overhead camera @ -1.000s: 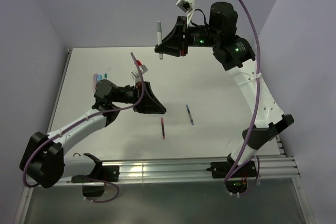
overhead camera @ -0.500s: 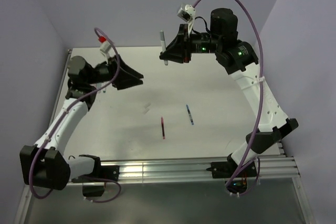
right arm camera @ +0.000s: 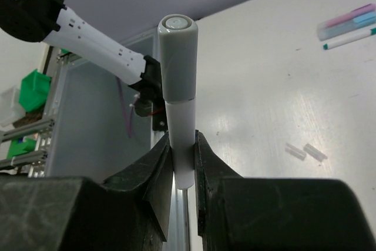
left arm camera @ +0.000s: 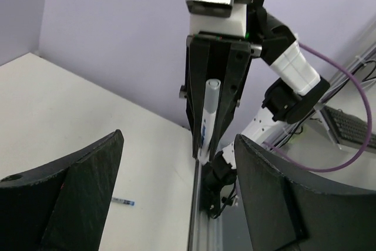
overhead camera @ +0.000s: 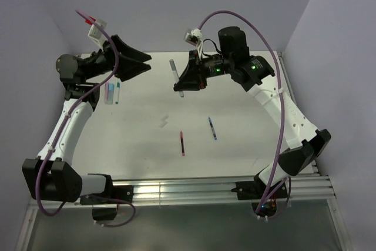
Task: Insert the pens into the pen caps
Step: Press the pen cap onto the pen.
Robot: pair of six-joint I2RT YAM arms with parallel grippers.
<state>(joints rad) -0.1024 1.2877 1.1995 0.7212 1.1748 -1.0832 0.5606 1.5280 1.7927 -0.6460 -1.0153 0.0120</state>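
1. While the right gripper (overhead camera: 183,83) is hanging above the far middle of the white surface (overhead camera: 252,139), it is clamping a white pen with a grey cap (overhead camera: 174,69) between its black fingers.
2. In the right wrist view, those fingers are pinching the white barrel low down. The grey cap is sitting on the free end, which is pointing away from the gripper.
3. The left gripper (overhead camera: 144,63) is hovering high over the far left of the surface and facing the right gripper. Its jaws are standing wide apart and gripping nothing.
4. In the left wrist view, the capped pen is showing in the gap between the two spread fingers (left arm camera: 76,192), well apart from both.
5. A thin red pen (overhead camera: 182,143) is lying on the surface near its middle. A thin dark blue pen (overhead camera: 212,129) is lying near it on the right, and the two are not touching.
6. Two short white pen caps (overhead camera: 164,121) are lying side by side on the surface, a little farther back and to the left of the red pen. They are too small to tell whether they are touching.
7. At the far left of the surface, a pink tube (right arm camera: 358,11), a light blue tube (right arm camera: 352,23) and a white pen with a green tip (right arm camera: 352,37) are lying close together in a row, below the raised left arm.
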